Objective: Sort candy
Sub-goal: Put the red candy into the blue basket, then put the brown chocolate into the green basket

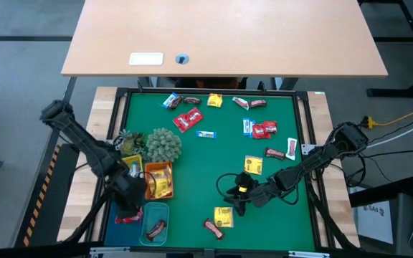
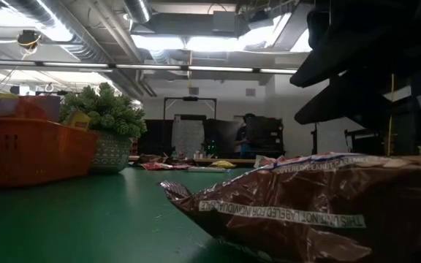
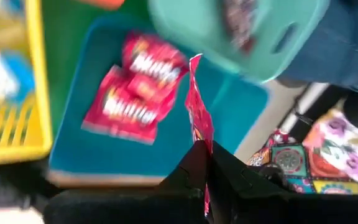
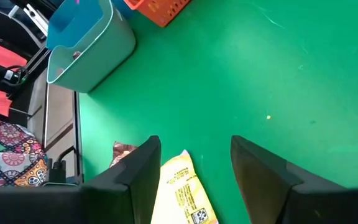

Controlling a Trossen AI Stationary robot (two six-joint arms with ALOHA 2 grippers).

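Note:
My left gripper (image 3: pixel 207 149) is shut on a red candy packet (image 3: pixel 197 106) and hangs over the blue tray (image 3: pixel 166 149), where two red packets (image 3: pixel 129 93) lie. In the high view it is at the near left (image 1: pixel 130 206). My right gripper (image 4: pixel 194 146) stands open, low over the green mat (image 1: pixel 192 165) near the front edge (image 1: pixel 236 206). A yellow packet (image 4: pixel 179 193) lies flat on the mat between its fingers, apart from them. A dark brown bar (image 4: pixel 123 152) lies just beyond. More candy (image 1: pixel 188 120) is scattered across the far half of the mat. My left gripper pinches one end of the red packet (image 3: pixel 201 138) between its two fingers. The fingers slant down from above. The packet sticks out past the fingertips, edge-on to the wrist camera, lifted clear above the blue tray.
An orange tray (image 1: pixel 158 179) with yellow packets, a yellow tray (image 1: pixel 131 166) and a teal tray (image 1: pixel 155 222) holding a brown bar stand along the left. A spiky plant ball (image 1: pixel 163 145) sits beside them. The mat's middle is bare.

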